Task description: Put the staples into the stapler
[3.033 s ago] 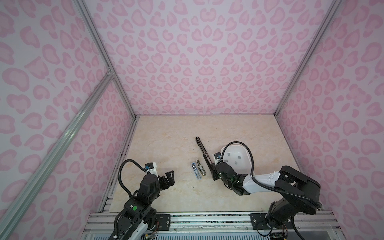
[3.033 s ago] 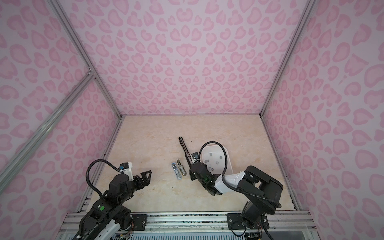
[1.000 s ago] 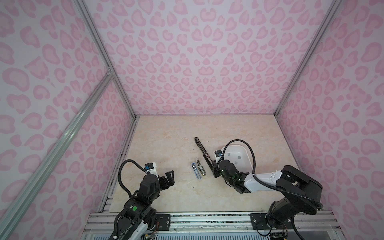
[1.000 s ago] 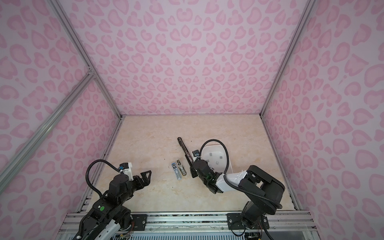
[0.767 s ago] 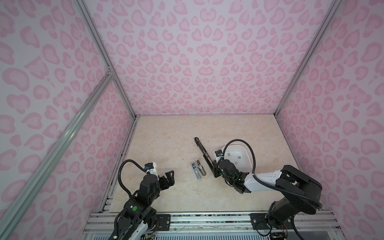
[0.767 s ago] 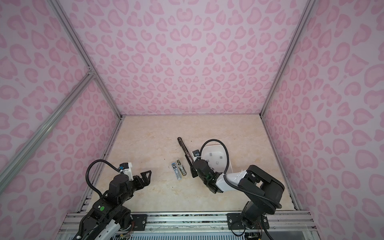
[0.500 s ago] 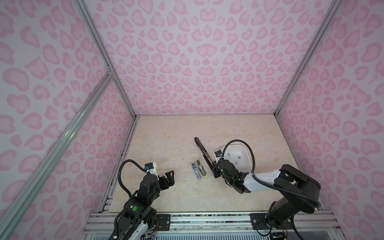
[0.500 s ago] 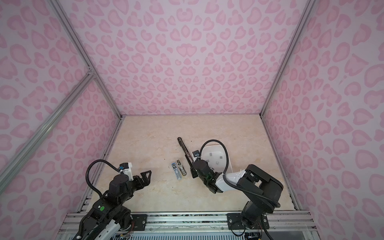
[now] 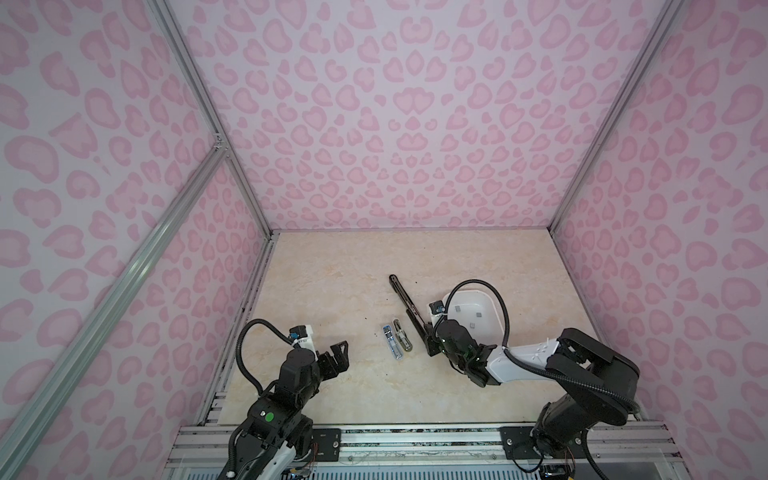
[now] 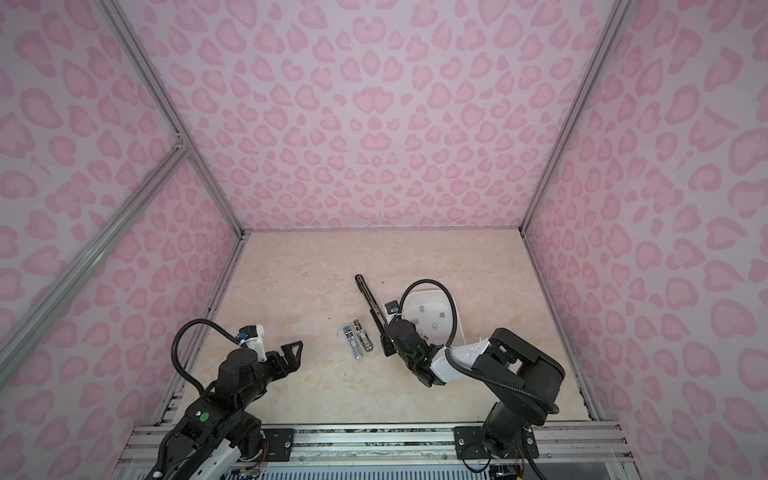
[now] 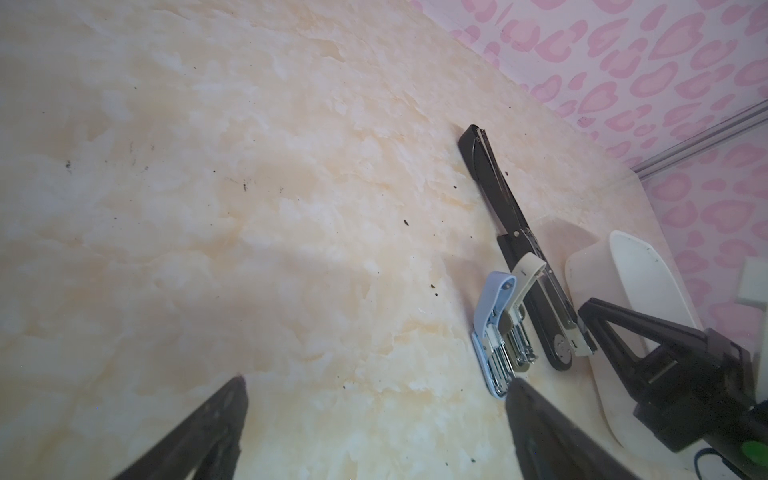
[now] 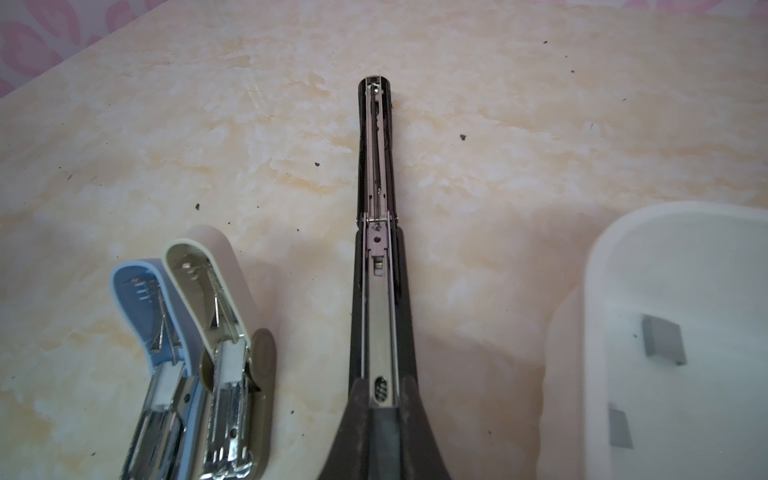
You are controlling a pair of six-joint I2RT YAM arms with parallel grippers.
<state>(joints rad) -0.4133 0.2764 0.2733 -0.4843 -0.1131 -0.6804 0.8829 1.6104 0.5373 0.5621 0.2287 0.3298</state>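
Observation:
A long black stapler lies opened flat at mid-table, its metal channel facing up. My right gripper sits at the stapler's near end. It is shut on a narrow grey block that looks like the staples, lined up with the channel. More staples lie in the white tray. My left gripper hovers open and empty over bare table at the near left.
Two small staplers lie side by side with lids flipped open, left of the black one: a blue stapler and a beige stapler. The tray is close on the right of my right gripper. Pink patterned walls enclose the table.
Since three seconds ago my right gripper has edged slightly forward at the black stapler's near end. Over the last second nothing visibly moves. The left arm has stayed still.

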